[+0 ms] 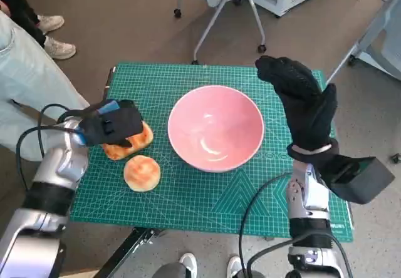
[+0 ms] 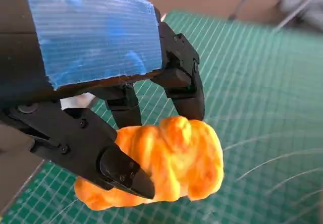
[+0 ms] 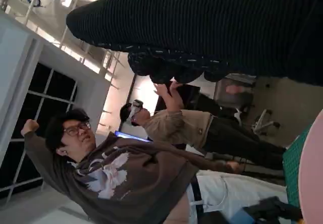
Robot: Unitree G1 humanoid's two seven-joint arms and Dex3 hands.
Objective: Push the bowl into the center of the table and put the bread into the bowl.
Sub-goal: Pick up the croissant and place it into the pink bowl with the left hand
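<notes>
- The pink bowl (image 1: pixel 215 126) sits about mid-worktop on the green mat (image 1: pixel 188 190), so the pushing looks done to me.
- The left hand (image 1: pixel 113 123) has its fingers (image 2: pixel 184 90) closed around the crusty bread (image 2: pixel 169 161) near the worktop's left edge, apparently ready to lift.
- A second round bun (image 1: pixel 141 173) lies just beside it, nearer the front edge.
- The right hand (image 1: pixel 301 99) hovers spread and empty beside the bowl, off its right side.
</notes>
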